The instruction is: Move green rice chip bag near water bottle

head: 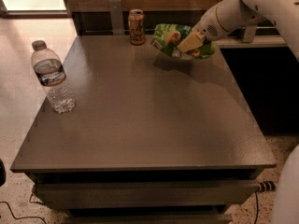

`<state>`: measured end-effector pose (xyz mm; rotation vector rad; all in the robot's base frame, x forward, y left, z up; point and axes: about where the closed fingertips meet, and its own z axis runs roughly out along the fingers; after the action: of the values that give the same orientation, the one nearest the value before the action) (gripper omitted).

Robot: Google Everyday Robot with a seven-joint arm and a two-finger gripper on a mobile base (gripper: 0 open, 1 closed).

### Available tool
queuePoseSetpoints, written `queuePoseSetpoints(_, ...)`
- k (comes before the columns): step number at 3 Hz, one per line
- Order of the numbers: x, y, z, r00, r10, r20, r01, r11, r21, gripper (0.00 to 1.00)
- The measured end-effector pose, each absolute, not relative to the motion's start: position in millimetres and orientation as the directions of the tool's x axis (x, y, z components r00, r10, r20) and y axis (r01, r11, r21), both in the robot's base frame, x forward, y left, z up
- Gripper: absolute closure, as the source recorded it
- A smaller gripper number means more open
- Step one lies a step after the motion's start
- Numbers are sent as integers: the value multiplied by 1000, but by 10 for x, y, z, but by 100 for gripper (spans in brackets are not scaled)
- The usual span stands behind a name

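Note:
The green rice chip bag (172,39) is held in the air above the far right part of the grey table (145,115), with its shadow on the tabletop below it. My gripper (189,43) reaches in from the upper right and is shut on the bag's right side. The water bottle (52,77) stands upright near the table's left edge, far to the left of the bag and closer to the front.
An orange-tan drink can (136,26) stands at the table's far edge, just left of the bag. A wooden wall and dark ledge (247,42) run behind the table. The robot's white body (287,190) shows at the lower right.

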<state>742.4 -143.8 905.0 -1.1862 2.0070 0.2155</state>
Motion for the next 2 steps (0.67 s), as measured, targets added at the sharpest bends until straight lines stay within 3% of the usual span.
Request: queuePoseSetpoints(2, 6756, -1157, 9411, -205, -667, -716, -799, 537, -272, 100)
